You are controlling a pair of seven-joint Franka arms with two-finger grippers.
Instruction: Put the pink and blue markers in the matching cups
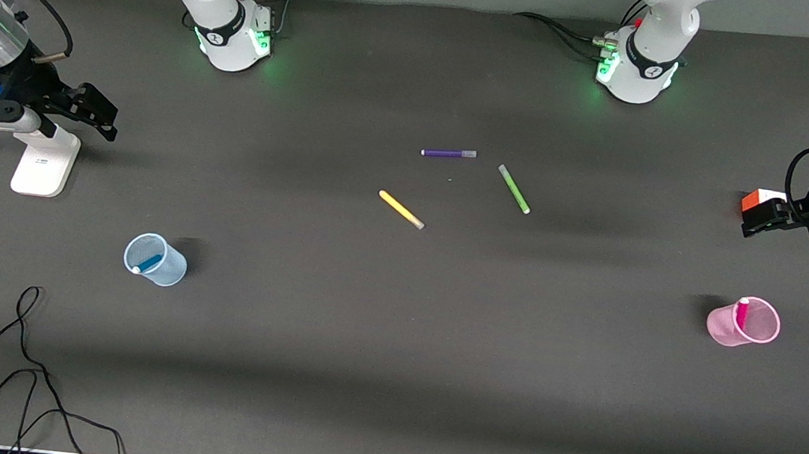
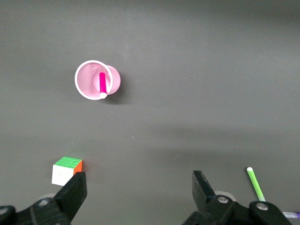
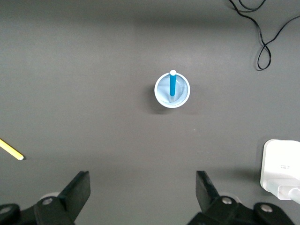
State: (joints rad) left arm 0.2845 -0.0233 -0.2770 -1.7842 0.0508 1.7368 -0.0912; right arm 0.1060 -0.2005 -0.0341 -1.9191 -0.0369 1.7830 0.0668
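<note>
The pale blue cup stands toward the right arm's end of the table with the blue marker leaning inside it. The pale pink cup stands toward the left arm's end with the pink marker inside it. My right gripper is open and empty, up over bare table at its own end. In the right wrist view its jaws stand wide apart, clear of the blue cup and blue marker. My left gripper is open and empty, apart from the pink cup and pink marker.
A purple pen, a green pen and a yellow pen lie mid-table. A colour cube sits by my left gripper. A white adapter block lies under my right gripper. Black cable loops along the near edge.
</note>
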